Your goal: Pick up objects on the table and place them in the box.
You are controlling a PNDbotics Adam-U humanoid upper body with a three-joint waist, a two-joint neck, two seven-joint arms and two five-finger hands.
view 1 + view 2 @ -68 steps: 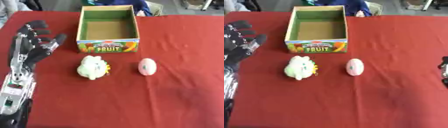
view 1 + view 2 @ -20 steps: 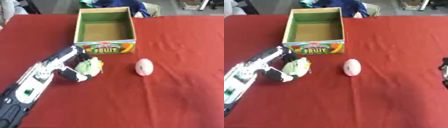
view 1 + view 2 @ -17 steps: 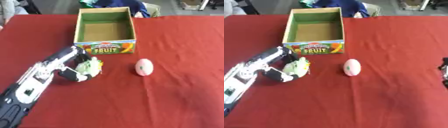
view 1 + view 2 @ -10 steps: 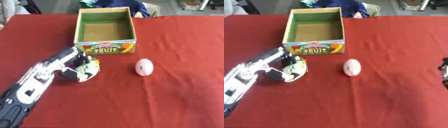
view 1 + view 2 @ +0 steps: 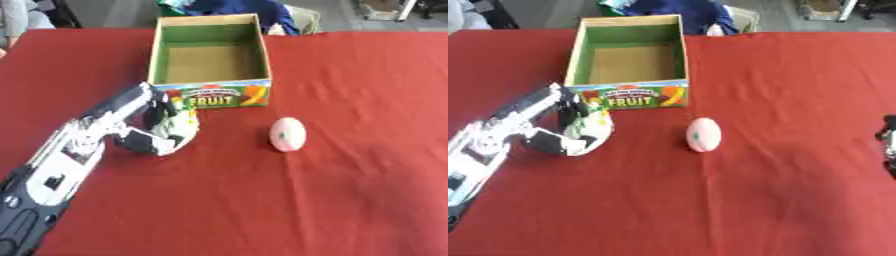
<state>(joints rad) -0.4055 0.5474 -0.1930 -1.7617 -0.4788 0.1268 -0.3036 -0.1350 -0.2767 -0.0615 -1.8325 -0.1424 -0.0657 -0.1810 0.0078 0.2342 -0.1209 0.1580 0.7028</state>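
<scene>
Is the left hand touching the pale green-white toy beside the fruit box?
Touching. In the left eye view the left hand has fingers and thumb curled round the pale green-white toy.

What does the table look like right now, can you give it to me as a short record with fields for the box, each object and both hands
box: open cardboard fruit box, at the far middle of the red table, nothing visible inside
pale green object: pale green soft object, just in front of the box's left corner, inside the left hand's grasp
pink object: pink egg-shaped object, lying free, right of the box front
left hand: left hand, fingers curled round the pale green soft object
right hand: right hand, only a dark part shows at the right edge, idle
</scene>
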